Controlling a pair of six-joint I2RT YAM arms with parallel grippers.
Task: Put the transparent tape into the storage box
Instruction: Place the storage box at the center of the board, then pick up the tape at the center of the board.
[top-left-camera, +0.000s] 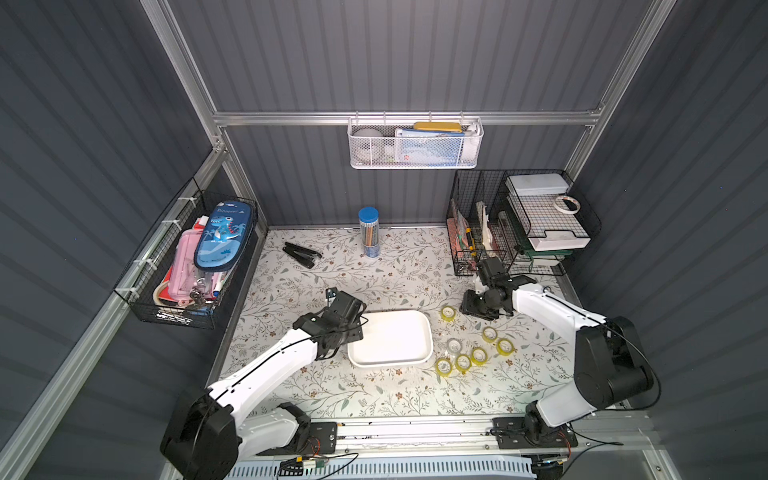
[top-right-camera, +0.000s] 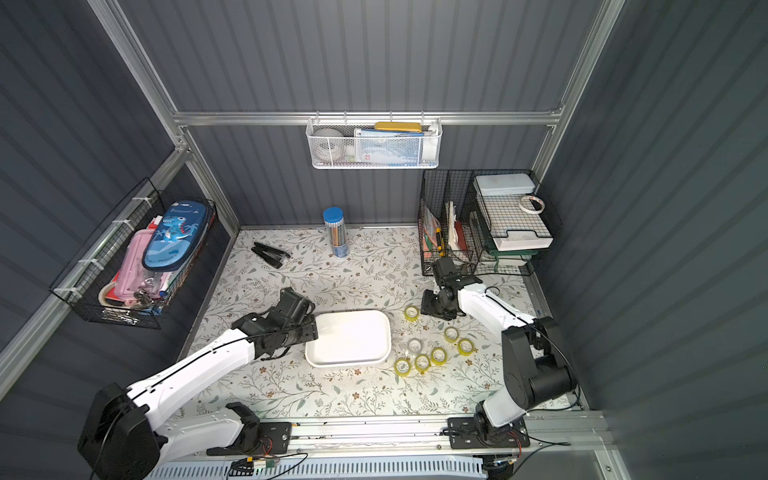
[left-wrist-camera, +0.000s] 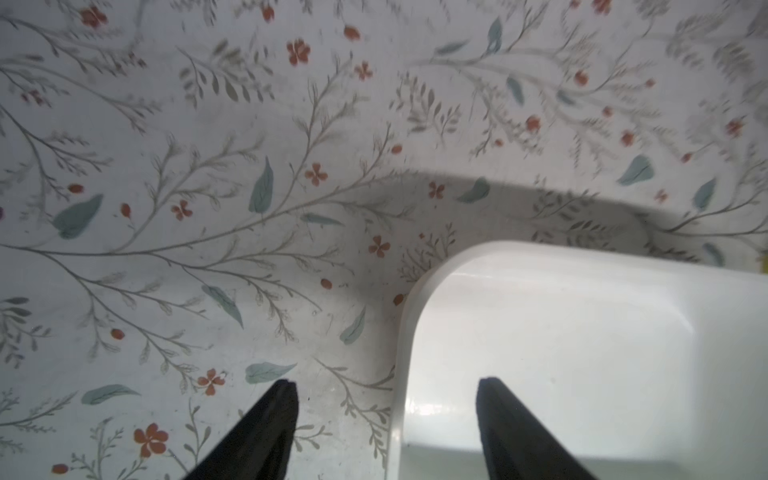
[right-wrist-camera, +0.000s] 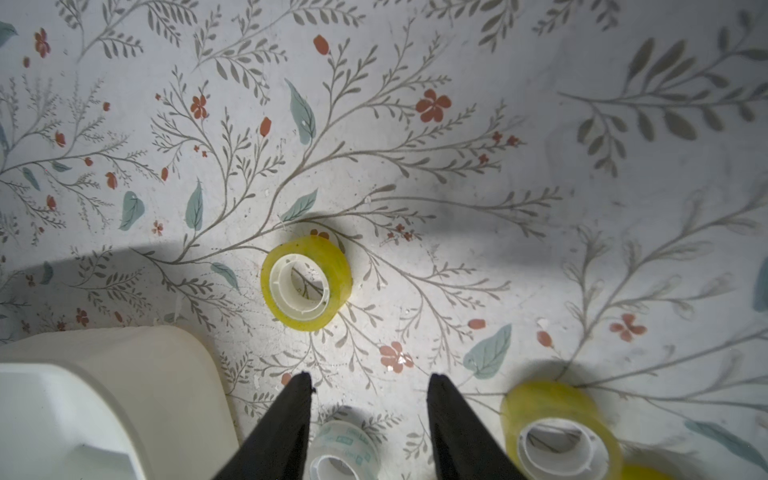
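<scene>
Two arms over one floral tabletop (top-left-camera: 316, 386).

Containers, big to small:
- Black wire racks (top-left-camera: 478, 216), upper right: flat white cases (top-left-camera: 536, 185), some papers, and one pale tape ring (top-left-camera: 573, 208) on the top shelf.
- Black wire basket (top-left-camera: 166, 316), left wall: stuffed with a blue dinosaur pencil case (top-left-camera: 222, 232) and a pink case (top-left-camera: 187, 266).
- White mesh basket (top-left-camera: 415, 158), hung at top centre: books or packets, can't tell which.
- Storage box (top-left-camera: 390, 338), centre of frame: empty.

Grippers:
- Left gripper (left-wrist-camera: 388, 395): jaws apart, straddling the box's left rim. One finger is over the tabletop and one over the box floor, clamping nothing.
- Right gripper (right-wrist-camera: 370, 411): jaws partway apart with nothing between the tips, hovering right of the box.

Tape: seven rolls on the tabletop, all right of the box, none in it. Six are yellow-tinted rolls (top-left-camera: 478, 355) and one is a clear roll (top-left-camera: 454, 345). All lie flat with the core axis pointing up.

In a top view a lone yellow roll (top-left-camera: 448, 313) sits just left of the right gripper. The clear roll is below and left of that gripper, near the box's right edge. The right arm is clearly nearer; the left is across the box.

My read: a top-down pinch across a roll's wall, then a short carry left over the rim. The risk is that the clustered rolls sit close together, so a finger could nudge a neighbour.
</scene>
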